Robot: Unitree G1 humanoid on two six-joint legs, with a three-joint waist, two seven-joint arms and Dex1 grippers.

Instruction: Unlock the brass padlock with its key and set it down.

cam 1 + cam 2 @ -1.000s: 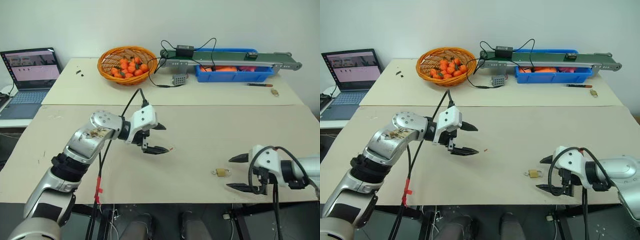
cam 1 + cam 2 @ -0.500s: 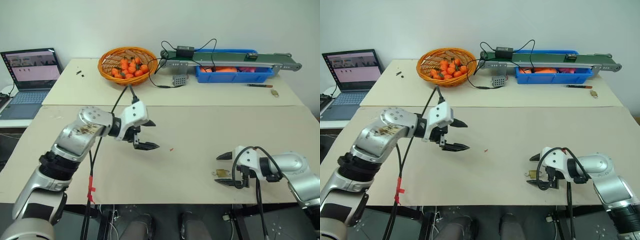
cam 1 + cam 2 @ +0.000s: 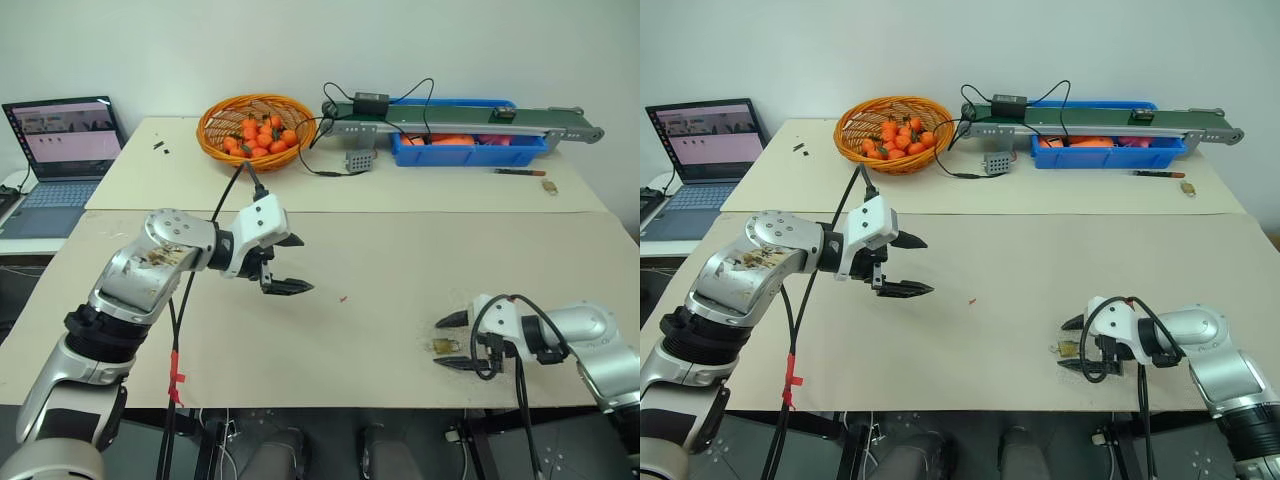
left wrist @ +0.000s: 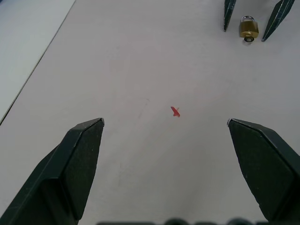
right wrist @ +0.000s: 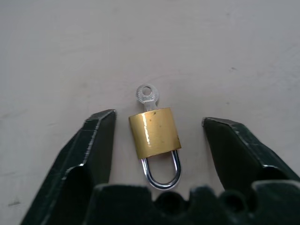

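Padlock and end effectors are showing low in the left eye frame: the brass padlock is lying on the tabletop at lower right, between the parted fingers of the right end effector, untouched. Left of centre, the left end effector is hovering with fingers wide apart, holding nothing. From the left wrist, a red mark is sitting mid-frame. From the right wrist, the key is sticking out of the lock body at centre frame.

The key's blade is hidden inside the brass padlock.
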